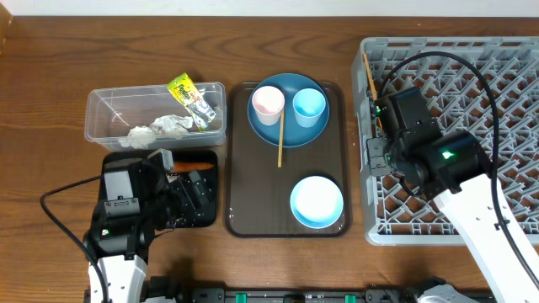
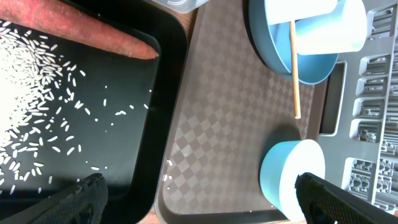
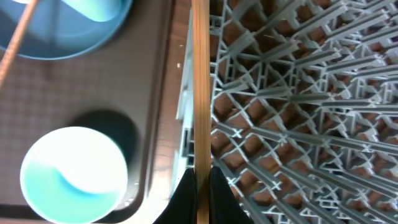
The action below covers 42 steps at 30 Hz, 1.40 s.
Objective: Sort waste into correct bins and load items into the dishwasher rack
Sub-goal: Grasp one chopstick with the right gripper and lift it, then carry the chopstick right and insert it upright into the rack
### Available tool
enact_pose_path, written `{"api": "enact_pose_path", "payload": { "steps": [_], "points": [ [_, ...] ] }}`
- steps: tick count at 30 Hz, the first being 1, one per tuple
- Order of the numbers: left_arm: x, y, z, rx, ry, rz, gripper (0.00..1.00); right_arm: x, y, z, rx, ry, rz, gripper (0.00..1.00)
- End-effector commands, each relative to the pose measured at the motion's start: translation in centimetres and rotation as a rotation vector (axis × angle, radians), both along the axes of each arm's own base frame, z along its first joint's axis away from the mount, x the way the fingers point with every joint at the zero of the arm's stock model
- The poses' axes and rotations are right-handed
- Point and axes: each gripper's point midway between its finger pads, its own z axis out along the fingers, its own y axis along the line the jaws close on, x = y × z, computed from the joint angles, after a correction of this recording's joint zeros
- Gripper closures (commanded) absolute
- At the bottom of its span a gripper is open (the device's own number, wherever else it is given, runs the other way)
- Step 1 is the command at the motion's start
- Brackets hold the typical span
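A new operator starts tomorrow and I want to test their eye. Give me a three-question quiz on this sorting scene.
1. True or false: the right gripper is shut on a chopstick above the dishwasher rack's edge.
2. Where does the carrot lie? A) clear tub B) black tray C) brown tray
3. Fill in: the pink cup and the light blue cup stand on the ___.

Key: 1 true; 2 B; 3 blue plate.
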Motion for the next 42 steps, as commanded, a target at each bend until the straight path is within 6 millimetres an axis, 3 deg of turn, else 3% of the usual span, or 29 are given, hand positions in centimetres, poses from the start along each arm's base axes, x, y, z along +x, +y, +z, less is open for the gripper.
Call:
{"api": "enact_pose_path", "payload": {
  "steps": [1,8,23,31,34,36,38,42],
  "points": [
    [0.3,0.3,0.5,0.015,-0.019,0.003,0.02,0.4,-1.6,-1.2,-0.055,0.012,-0.014,0.99],
    [0.3,0.3,0.5,0.015,-0.019,0.003,0.02,1.1,-3.0,-3.9,-0.058,0.009,-0.053,0.99],
    [0.3,0.3,0.5,0.015,-0.019,0.003,0.02,1.3,-2.0,-9.1,0.0,0.0,-0.032,0.99],
    [0.3,0.3,0.5,0.015,-0.019,0.003,0.02,1.2,-2.0,-10.2,0.001,-0.005,-0.033,0.99],
    [0.3,0.3,0.5,0.015,-0.019,0.003,0.02,1.3,-2.0,-10.2,0.002,-0.008,-0.032,0.72],
    [0.3,0.3,0.5,0.015,-0.019,0.003,0.02,1.4,-2.1,-10.1,-0.003,-0.013,-0.036,0.6],
    [0.3,0.3,0.5,0.015,-0.019,0.003,0.02,1.7,-2.0,-10.0,0.002,-0.027,-0.036,0.51],
    [0.3,0.3,0.5,0.015,-0.019,0.003,0.02,2.5,-1.8,-8.6,0.01,-0.059,-0.037,0.48]
  ]
}}
